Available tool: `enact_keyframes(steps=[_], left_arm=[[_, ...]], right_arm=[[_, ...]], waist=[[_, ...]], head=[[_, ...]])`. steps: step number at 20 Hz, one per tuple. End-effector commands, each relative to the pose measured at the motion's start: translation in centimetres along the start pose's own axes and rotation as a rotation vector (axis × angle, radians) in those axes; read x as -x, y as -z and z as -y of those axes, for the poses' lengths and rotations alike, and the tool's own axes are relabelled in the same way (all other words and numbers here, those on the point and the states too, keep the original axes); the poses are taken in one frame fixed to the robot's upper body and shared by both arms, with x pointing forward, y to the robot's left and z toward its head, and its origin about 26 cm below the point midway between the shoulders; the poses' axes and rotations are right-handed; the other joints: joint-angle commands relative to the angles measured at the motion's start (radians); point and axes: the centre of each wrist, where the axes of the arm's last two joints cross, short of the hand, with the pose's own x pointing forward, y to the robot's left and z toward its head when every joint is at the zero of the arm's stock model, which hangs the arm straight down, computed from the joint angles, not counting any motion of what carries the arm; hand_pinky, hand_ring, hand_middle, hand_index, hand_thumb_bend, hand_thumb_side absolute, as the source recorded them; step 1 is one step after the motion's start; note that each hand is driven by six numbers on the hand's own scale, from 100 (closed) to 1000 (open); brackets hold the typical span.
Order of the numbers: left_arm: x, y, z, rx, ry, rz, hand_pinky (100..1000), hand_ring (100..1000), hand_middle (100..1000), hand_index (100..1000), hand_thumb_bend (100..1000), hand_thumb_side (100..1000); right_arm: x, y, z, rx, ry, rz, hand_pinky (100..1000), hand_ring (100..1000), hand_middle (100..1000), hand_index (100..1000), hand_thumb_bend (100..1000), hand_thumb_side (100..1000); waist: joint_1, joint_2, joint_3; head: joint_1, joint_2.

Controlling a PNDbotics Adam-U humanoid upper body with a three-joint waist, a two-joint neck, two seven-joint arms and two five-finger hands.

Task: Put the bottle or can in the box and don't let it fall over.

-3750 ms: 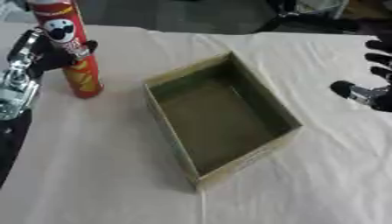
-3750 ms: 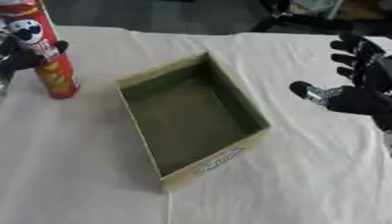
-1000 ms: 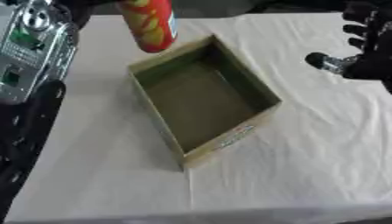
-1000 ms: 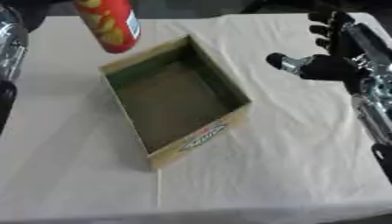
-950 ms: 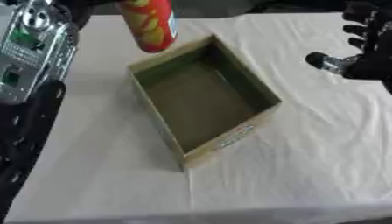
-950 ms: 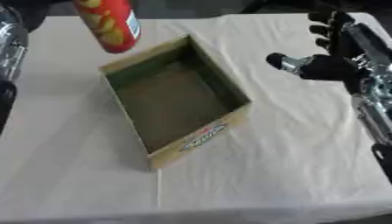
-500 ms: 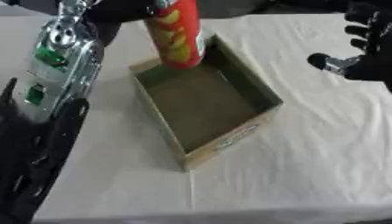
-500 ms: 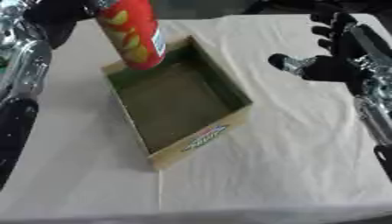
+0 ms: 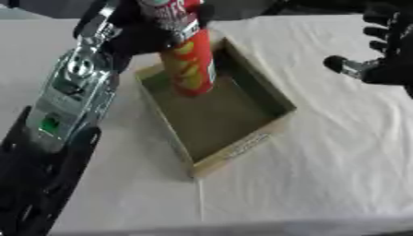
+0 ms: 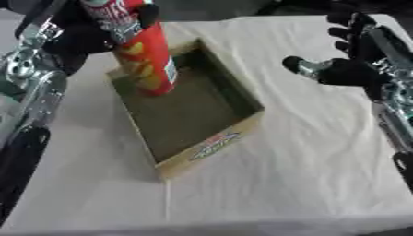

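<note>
Overhead, left hand grips one can above one box; right hand spread.

Both head views look steeply down, sharing the box and cloth-covered table.

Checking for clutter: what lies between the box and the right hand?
Only bare white cloth between the box and right hand, in both eye views.
</note>
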Motion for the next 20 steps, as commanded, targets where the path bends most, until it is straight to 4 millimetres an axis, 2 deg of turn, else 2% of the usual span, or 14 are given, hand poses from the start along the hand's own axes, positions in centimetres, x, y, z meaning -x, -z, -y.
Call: enact_keyframes(steps=[1,3,4,5,6,7,8,12,16,20], left_arm=[[0.1,0.4,0.1,-0.011,-0.001,0.011,680,676,530,451,156,138],[0.5,0.4,0.2,0.005,0.006,0.010,704,730,578,507,248,136],[0.6,0.4,0.3,0.019,0.011,0.010,740,798,652,593,381,150],[0.7,0.5,0.4,0.037,0.020,0.012,752,822,680,622,418,158],[0.7,0.5,0.5,0.053,0.029,0.015,784,880,757,700,519,191],[0.8,0.5,0.5,0.068,0.040,0.019,806,906,755,766,620,234],[0.8,0.4,0.6,0.081,0.053,0.026,817,932,761,794,661,252],[0.3,0.2,0.3,0.130,0.105,0.073,829,992,835,840,749,287],[-0.2,-0.3,-0.8,0.133,0.160,0.089,855,1000,882,872,816,324],[-0.2,-0.6,-1.5,0.094,0.175,0.066,848,1000,874,860,777,314]], right_arm=[[-1.0,0.1,0.9,0.014,-0.030,0.028,1000,973,934,986,641,100],[-1.0,0.1,0.9,0.014,-0.028,0.028,1000,973,934,986,641,100],[-1.0,0.1,0.9,0.013,-0.027,0.028,1000,973,933,986,642,100],[-1.0,0.1,0.9,0.012,-0.027,0.029,1000,973,933,986,642,100],[-1.0,0.1,0.8,0.011,-0.026,0.030,1000,973,933,986,642,100],[-1.0,0.1,0.8,0.011,-0.026,0.030,1000,973,932,986,642,100],[-1.0,0.1,0.8,0.011,-0.026,0.029,1000,973,932,986,643,100],[-0.9,0.1,0.9,0.012,-0.023,0.024,1000,973,933,987,643,100],[-0.8,0.0,1.1,0.022,-0.026,0.023,1000,973,932,987,643,100],[-0.8,0.0,1.1,0.023,-0.025,0.023,1000,973,932,987,643,100]], waist=[[-0.001,-0.013,-0.002],[-0.001,-0.013,-0.002],[-0.001,-0.013,-0.002],[0.000,-0.013,-0.003],[-0.001,-0.013,-0.003],[-0.001,-0.013,-0.003],[-0.001,-0.013,-0.003],[0.000,-0.014,-0.001],[0.002,-0.017,0.003],[0.000,-0.020,0.006]], head=[[-0.004,-0.014],[-0.003,-0.014],[-0.003,-0.014],[-0.003,-0.015],[-0.003,-0.015],[-0.003,-0.016],[-0.003,-0.017],[-0.005,-0.018],[-0.011,-0.015],[-0.013,-0.016]])
